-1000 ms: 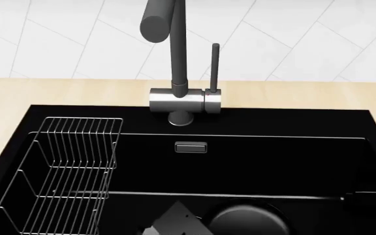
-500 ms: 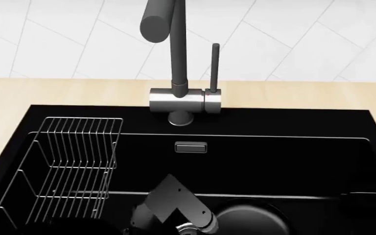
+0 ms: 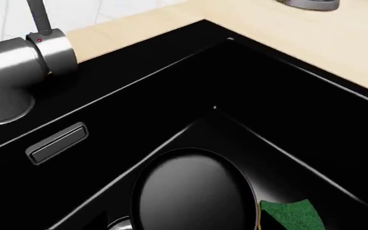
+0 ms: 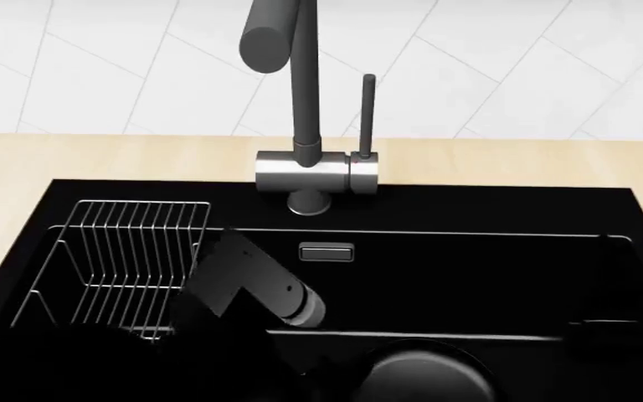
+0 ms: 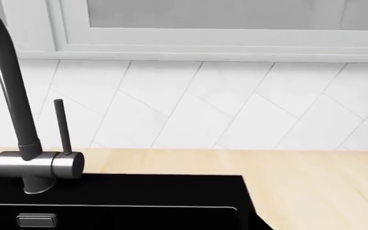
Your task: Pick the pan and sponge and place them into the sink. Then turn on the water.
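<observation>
The left arm (image 4: 249, 289) has risen toward the faucet (image 4: 305, 172); its tool's state is hidden, the pan (image 4: 428, 378) cut off.

A silver wire dish rack (image 4: 120, 268), a light wooden countertop (image 4: 31, 159) and a white tiled wall (image 4: 501, 67).

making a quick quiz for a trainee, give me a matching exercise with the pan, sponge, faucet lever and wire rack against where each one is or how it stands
Things:
1. pan
2. sponge
3. faucet lever
4. wire rack

Places or states:
A. upright, beside the faucet body
B. on the sink's left side in the head view
C. flat on the sink floor, black
D. green top, next to the pan

Pairs: 1-C, 2-D, 3-A, 4-B
</observation>
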### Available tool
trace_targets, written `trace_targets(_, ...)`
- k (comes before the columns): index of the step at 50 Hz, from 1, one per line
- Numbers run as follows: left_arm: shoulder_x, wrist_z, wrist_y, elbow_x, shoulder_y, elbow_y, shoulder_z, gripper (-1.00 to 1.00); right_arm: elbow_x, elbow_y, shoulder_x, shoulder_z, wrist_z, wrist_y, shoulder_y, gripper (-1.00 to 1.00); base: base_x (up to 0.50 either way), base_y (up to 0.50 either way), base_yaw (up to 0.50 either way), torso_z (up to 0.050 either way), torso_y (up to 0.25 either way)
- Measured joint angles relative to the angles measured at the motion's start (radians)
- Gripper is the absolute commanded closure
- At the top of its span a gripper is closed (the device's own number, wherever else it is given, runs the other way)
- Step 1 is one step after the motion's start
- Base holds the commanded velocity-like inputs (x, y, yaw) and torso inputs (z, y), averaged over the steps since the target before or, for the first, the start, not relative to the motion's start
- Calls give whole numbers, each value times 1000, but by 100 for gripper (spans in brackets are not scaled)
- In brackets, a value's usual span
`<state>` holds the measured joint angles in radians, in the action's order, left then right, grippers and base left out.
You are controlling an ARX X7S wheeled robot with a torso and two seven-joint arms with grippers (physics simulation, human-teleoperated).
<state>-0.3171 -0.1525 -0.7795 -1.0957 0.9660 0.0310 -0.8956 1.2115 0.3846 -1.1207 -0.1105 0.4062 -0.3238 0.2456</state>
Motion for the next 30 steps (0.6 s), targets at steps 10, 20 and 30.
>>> trace_targets(10,-59,-6,21,-25,7,-43,53,-100,-18,-17,29,-33,-9,-22,52,-100,0,0,0,0,0)
trace_targets(20,-117,-23,47,-39,6,-68,105,-100,-38,-29,55,-59,-17,-38,97,-100,0,0,0,0,0)
trace_targets(30,-166,-52,105,-32,-5,-72,166,-100,-57,-39,82,-81,-30,-46,138,-100,0,0,0,0,0)
